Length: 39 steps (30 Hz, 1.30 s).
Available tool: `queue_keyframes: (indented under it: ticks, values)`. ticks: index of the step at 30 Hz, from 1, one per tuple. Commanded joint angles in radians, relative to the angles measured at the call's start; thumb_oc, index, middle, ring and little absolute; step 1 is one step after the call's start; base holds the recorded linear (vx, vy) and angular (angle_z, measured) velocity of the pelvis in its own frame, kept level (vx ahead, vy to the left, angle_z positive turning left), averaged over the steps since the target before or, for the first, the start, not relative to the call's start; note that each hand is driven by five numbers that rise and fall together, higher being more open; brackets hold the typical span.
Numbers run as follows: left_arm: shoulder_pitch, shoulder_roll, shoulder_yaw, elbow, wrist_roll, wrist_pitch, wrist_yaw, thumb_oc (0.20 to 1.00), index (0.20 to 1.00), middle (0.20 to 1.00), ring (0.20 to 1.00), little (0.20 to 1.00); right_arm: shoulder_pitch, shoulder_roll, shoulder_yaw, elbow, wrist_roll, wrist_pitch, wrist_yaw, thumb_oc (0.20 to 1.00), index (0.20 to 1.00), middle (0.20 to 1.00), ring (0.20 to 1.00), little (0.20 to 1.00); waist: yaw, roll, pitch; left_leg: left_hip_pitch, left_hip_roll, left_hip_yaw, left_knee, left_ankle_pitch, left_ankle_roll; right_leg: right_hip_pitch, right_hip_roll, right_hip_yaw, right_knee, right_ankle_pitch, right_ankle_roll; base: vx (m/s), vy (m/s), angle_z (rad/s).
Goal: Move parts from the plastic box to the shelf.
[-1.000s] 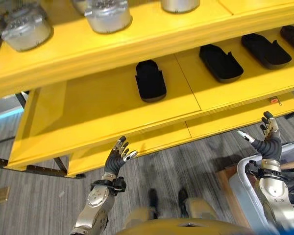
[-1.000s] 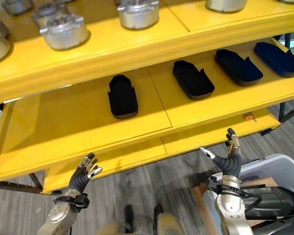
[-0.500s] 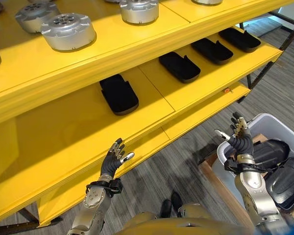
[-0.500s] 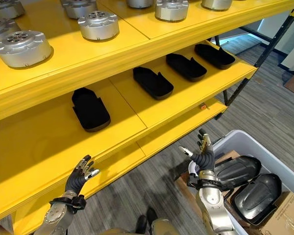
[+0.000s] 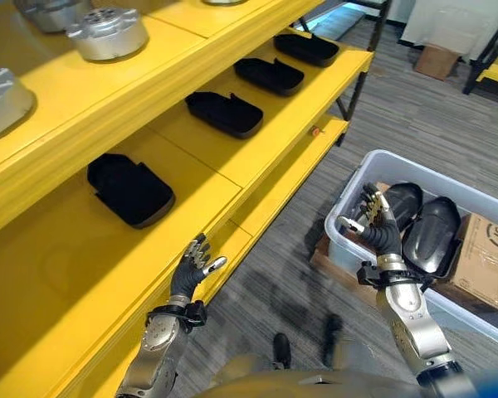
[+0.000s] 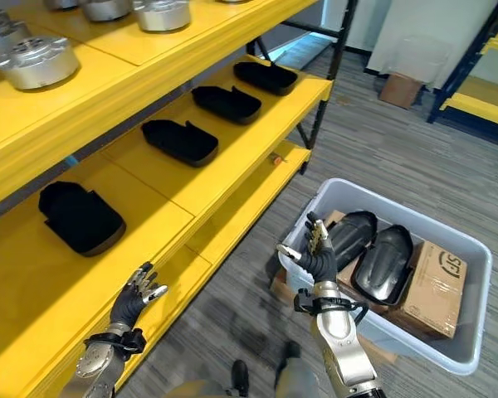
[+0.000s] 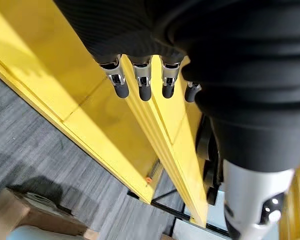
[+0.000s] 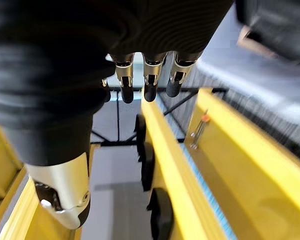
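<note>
A grey plastic box (image 6: 380, 193) stands on the floor at the right. Two black moulded parts (image 6: 353, 236) (image 6: 388, 264) lie in it beside a cardboard carton (image 6: 436, 286). My right hand (image 6: 315, 255) is open and empty, raised over the box's near-left corner; its straight fingers (image 8: 150, 82) show in the right wrist view. The yellow shelf (image 5: 257, 157) runs along the left, with several black parts (image 5: 130, 189) (image 5: 225, 114) on its middle level. My left hand (image 5: 191, 274) is open and empty, held in front of the shelf's lowest edge, fingers (image 7: 140, 85) straight.
Silver round metal parts (image 6: 36, 60) (image 6: 160, 13) sit on the top level. A dark shelf post (image 6: 336, 50) stands at the shelf's far end. A small cardboard box (image 6: 398, 88) and another yellow rack (image 6: 481, 95) are across the grey floor.
The camera has swung to the right, bringing the whole plastic box into the picture. Both hands keep the same open, raised pose; the right one now shows against the box's corner.
</note>
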Motion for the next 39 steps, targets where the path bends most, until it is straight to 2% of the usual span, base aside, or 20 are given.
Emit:
queue_keyframes:
  ticks: [1, 2, 3, 4, 6, 9, 14, 21, 23, 24, 25, 27, 28, 30, 31, 33, 34, 36, 37, 39]
  values:
    - [0.037, 0.005, 0.042, -0.062, -0.003, -0.031, 0.008, 1.000, 1.000, 1.000, 1.000, 1.000, -0.015, -0.007, -0.050, -0.068, -0.014, -0.028, -0.006, 1.000, 1.000, 1.000, 1.000, 1.000, 0.000, -0.014, -0.003, 0.018, 0.058, -0.087, 0.002, -0.034, -0.062, 0.021, 0.066, 0.073, -0.125, 0.177, -0.018, 0.09, -0.146, -0.23]
    - [0.031, -0.002, 0.049, -0.054, 0.004, -0.029, 0.014, 1.000, 1.000, 1.000, 1.000, 1.000, -0.010, -0.008, -0.055, -0.072, -0.021, -0.028, -0.006, 1.000, 1.000, 1.000, 1.000, 1.000, -0.002, -0.031, -0.011, 0.031, 0.056, -0.069, -0.002, -0.048, -0.067, 0.045, 0.056, 0.050, -0.165, 0.193, -0.006, 0.09, -0.148, -0.05]
    - [0.031, -0.002, 0.049, -0.053, 0.004, -0.030, 0.014, 1.000, 1.000, 1.000, 1.000, 1.000, -0.009, -0.008, -0.055, -0.072, -0.021, -0.027, -0.006, 1.000, 1.000, 1.000, 1.000, 1.000, -0.002, -0.031, -0.010, 0.033, 0.057, -0.070, -0.003, -0.048, -0.067, 0.048, 0.057, 0.049, -0.168, 0.194, -0.006, 0.14, -0.224, -0.20]
    - [0.030, -0.016, 0.051, -0.044, 0.012, -0.028, 0.014, 1.000, 1.000, 1.000, 1.000, 1.000, 0.002, -0.007, -0.063, -0.067, -0.024, -0.022, -0.003, 1.000, 1.000, 1.000, 1.000, 1.000, -0.008, -0.045, -0.027, 0.048, 0.064, -0.061, -0.017, -0.045, -0.078, 0.060, 0.072, 0.061, -0.186, 0.191, -0.003, 0.14, -0.188, -0.19]
    - [0.032, -0.027, 0.051, -0.047, 0.008, -0.026, 0.014, 1.000, 1.000, 1.000, 1.000, 1.000, 0.010, -0.015, -0.072, -0.071, -0.019, -0.023, 0.001, 1.000, 1.000, 1.000, 1.000, 1.000, -0.013, -0.047, -0.041, 0.060, 0.084, -0.060, -0.029, -0.041, -0.089, 0.064, 0.094, 0.062, -0.175, 0.173, -0.010, 0.17, -0.275, -0.16]
    - [0.016, -0.038, 0.035, -0.035, 0.004, -0.023, 0.011, 1.000, 1.000, 1.000, 1.000, 1.000, 0.012, -0.029, -0.095, -0.067, -0.017, -0.028, -0.005, 1.000, 1.000, 1.000, 1.000, 1.000, -0.033, -0.037, -0.053, 0.070, 0.130, -0.065, -0.046, -0.027, -0.122, 0.087, 0.128, 0.049, -0.171, 0.134, -0.030, 0.11, -0.205, -0.02]
    - [0.013, -0.041, 0.023, -0.029, 0.012, -0.021, 0.000, 1.000, 1.000, 1.000, 1.000, 1.000, 0.011, -0.043, -0.107, -0.071, -0.016, -0.035, -0.006, 1.000, 1.000, 1.000, 1.000, 1.000, -0.045, -0.024, -0.068, 0.075, 0.163, -0.065, -0.069, -0.002, -0.149, 0.116, 0.159, 0.031, -0.208, 0.117, -0.044, 0.08, -0.151, 0.07]
    - [-0.001, -0.043, 0.015, -0.023, 0.017, -0.016, -0.005, 1.000, 1.000, 1.000, 1.000, 1.000, 0.027, -0.051, -0.125, -0.081, -0.013, -0.045, -0.006, 1.000, 1.000, 1.000, 1.000, 1.000, -0.064, -0.009, -0.078, 0.074, 0.210, -0.060, -0.075, 0.027, -0.184, 0.131, 0.202, 0.042, -0.212, 0.076, -0.076, 0.07, -0.130, 0.01]
    - [-0.019, -0.041, 0.019, -0.016, 0.016, -0.019, -0.005, 1.000, 1.000, 1.000, 1.000, 1.000, 0.026, -0.059, -0.125, -0.082, -0.012, -0.051, -0.004, 1.000, 1.000, 1.000, 1.000, 1.000, -0.075, -0.014, -0.064, 0.032, 0.240, -0.059, 0.041, 0.044, -0.199, 0.129, 0.224, 0.062, -0.185, 0.050, -0.103, 0.06, -0.195, 0.02]
    - [-0.020, -0.040, 0.020, -0.018, 0.015, -0.018, -0.007, 1.000, 1.000, 1.000, 1.000, 1.000, 0.028, -0.061, -0.122, -0.080, -0.012, -0.054, -0.002, 1.000, 1.000, 1.000, 1.000, 1.000, -0.074, -0.019, -0.053, 0.010, 0.248, -0.065, 0.104, 0.071, -0.204, 0.135, 0.234, 0.070, -0.180, 0.044, -0.114, 0.05, -0.235, 0.00]
    - [-0.024, -0.039, 0.023, -0.017, 0.012, -0.020, -0.005, 1.000, 1.000, 1.000, 1.000, 1.000, 0.018, -0.065, -0.111, -0.075, -0.006, -0.059, 0.000, 1.000, 1.000, 1.000, 1.000, 1.000, -0.061, -0.036, -0.025, -0.053, 0.239, -0.105, 0.268, 0.111, -0.199, 0.147, 0.248, 0.090, -0.168, 0.037, -0.137, 0.04, -0.227, -0.07]
    - [-0.031, -0.031, 0.018, -0.029, 0.014, -0.021, -0.004, 1.000, 1.000, 1.000, 1.000, 1.000, 0.008, -0.077, -0.101, -0.076, -0.004, -0.063, 0.008, 1.000, 1.000, 1.000, 1.000, 1.000, -0.038, -0.056, 0.013, -0.135, 0.189, -0.170, 0.410, 0.144, -0.186, 0.151, 0.245, 0.108, -0.160, 0.033, -0.150, 0.00, -0.149, -0.39]
    - [-0.031, -0.028, 0.017, -0.037, 0.014, -0.018, -0.006, 1.000, 1.000, 1.000, 1.000, 1.000, 0.011, -0.079, -0.104, -0.083, -0.006, -0.063, 0.007, 1.000, 1.000, 1.000, 1.000, 1.000, -0.038, -0.064, 0.017, -0.172, 0.197, -0.166, 0.402, 0.137, -0.177, 0.152, 0.237, 0.109, -0.162, 0.028, -0.149, 0.07, -0.043, -0.66]
    - [-0.029, -0.023, 0.015, -0.040, 0.015, -0.016, -0.014, 1.000, 1.000, 1.000, 1.000, 1.000, 0.017, -0.082, -0.119, -0.085, -0.013, -0.066, -0.001, 1.000, 1.000, 1.000, 1.000, 1.000, -0.040, -0.068, 0.014, -0.186, 0.234, -0.151, 0.261, 0.118, -0.170, 0.165, 0.226, 0.116, -0.177, 0.020, -0.134, 0.17, 0.058, -0.34]
    - [-0.030, -0.023, 0.009, -0.042, 0.010, -0.022, -0.012, 1.000, 1.000, 1.000, 1.000, 1.000, 0.014, -0.081, -0.120, -0.076, -0.015, -0.070, -0.012, 1.000, 1.000, 1.000, 1.000, 1.000, -0.036, -0.064, 0.017, -0.186, 0.249, -0.154, 0.156, 0.128, -0.174, 0.168, 0.224, 0.120, -0.180, 0.015, -0.126, 0.16, 0.165, 0.12]
    - [-0.038, -0.029, -0.002, -0.035, 0.013, -0.029, 0.001, 1.000, 1.000, 1.000, 1.000, 1.000, -0.002, -0.077, -0.124, -0.057, -0.031, -0.076, -0.044, 1.000, 1.000, 1.000, 1.000, 1.000, -0.018, -0.042, 0.027, -0.222, 0.270, -0.196, -0.018, 0.231, -0.199, 0.173, 0.230, 0.137, -0.180, 0.006, -0.116, 0.15, 0.196, 0.28]
    - [-0.037, -0.034, -0.006, -0.031, 0.016, -0.033, 0.002, 1.000, 1.000, 1.000, 1.000, 1.000, -0.004, -0.077, -0.124, -0.053, -0.036, -0.078, -0.049, 1.000, 1.000, 1.000, 1.000, 1.000, -0.009, -0.033, 0.030, -0.227, 0.265, -0.225, -0.062, 0.251, -0.212, 0.177, 0.233, 0.153, -0.180, 0.001, -0.111, 0.18, 0.192, 0.33]
    - [-0.039, -0.038, -0.007, -0.029, 0.023, -0.039, 0.004, 1.000, 1.000, 1.000, 1.000, 1.000, -0.008, -0.076, -0.129, -0.052, -0.042, -0.079, -0.057, 1.000, 1.000, 1.000, 1.000, 1.000, 0.001, -0.015, 0.029, -0.236, 0.261, -0.259, -0.074, 0.272, -0.235, 0.192, 0.234, 0.186, -0.182, -0.013, -0.101, 0.21, 0.239, -0.20]
    - [-0.025, -0.045, -0.005, -0.026, 0.019, -0.043, -0.003, 1.000, 1.000, 1.000, 1.000, 1.000, 0.000, -0.069, -0.124, -0.056, -0.037, -0.075, -0.047, 1.000, 1.000, 1.000, 1.000, 1.000, 0.004, -0.010, 0.027, -0.206, 0.263, -0.260, -0.063, 0.230, -0.218, 0.200, 0.230, 0.208, -0.170, -0.029, -0.096, 0.26, 0.348, -1.33]
    - [-0.026, -0.040, -0.006, -0.030, 0.017, -0.045, -0.008, 1.000, 1.000, 1.000, 1.000, 1.000, 0.022, -0.048, -0.132, -0.065, -0.025, -0.070, -0.031, 1.000, 1.000, 1.000, 1.000, 1.000, 0.003, -0.003, 0.013, -0.189, 0.257, -0.213, -0.043, 0.205, -0.220, 0.214, 0.194, 0.211, -0.187, -0.014, -0.081, 0.23, 0.379, -1.54]
